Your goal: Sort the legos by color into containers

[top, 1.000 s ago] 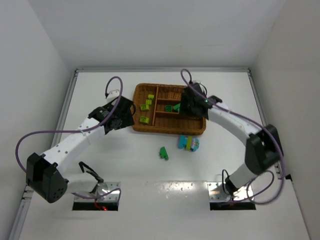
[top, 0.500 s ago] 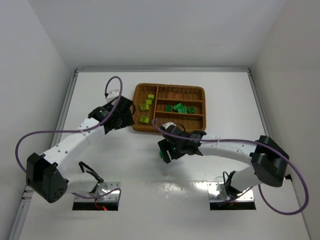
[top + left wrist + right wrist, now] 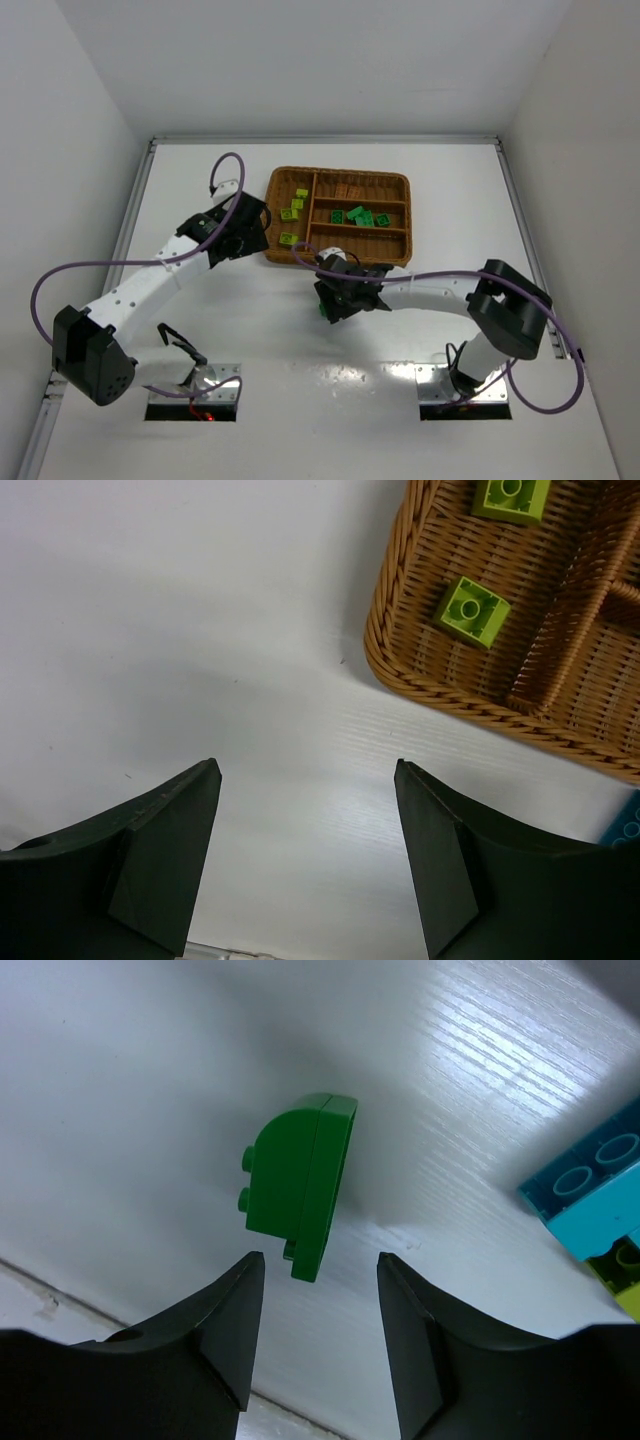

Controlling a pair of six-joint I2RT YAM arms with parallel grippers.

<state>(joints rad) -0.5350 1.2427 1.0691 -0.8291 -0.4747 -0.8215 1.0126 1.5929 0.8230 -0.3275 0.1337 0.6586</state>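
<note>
A dark green lego (image 3: 300, 1185) lies on the white table just beyond my right gripper (image 3: 320, 1260), which is open and empty with one finger on each side of the brick's near end. In the top view the right gripper (image 3: 337, 298) hovers over that brick (image 3: 323, 310), in front of the wicker tray (image 3: 405, 182). A cyan lego (image 3: 590, 1195) joined to a lime one (image 3: 625, 1275) lies to its right. The tray holds lime legos (image 3: 292, 212), dark green ones (image 3: 356, 215) and orange-brown ones (image 3: 346, 190) in separate sections. My left gripper (image 3: 305, 855) is open and empty over bare table by the tray's near-left corner (image 3: 400, 670).
Two lime legos (image 3: 472, 610) show in the tray's wide section in the left wrist view, and a cyan corner (image 3: 625, 825) shows at its right edge. White walls enclose the table. The right arm (image 3: 440, 292) lies across the table in front of the tray.
My right arm swung from over the tray down to the table and now hovers at the dark green lego. The left arm has not moved.
</note>
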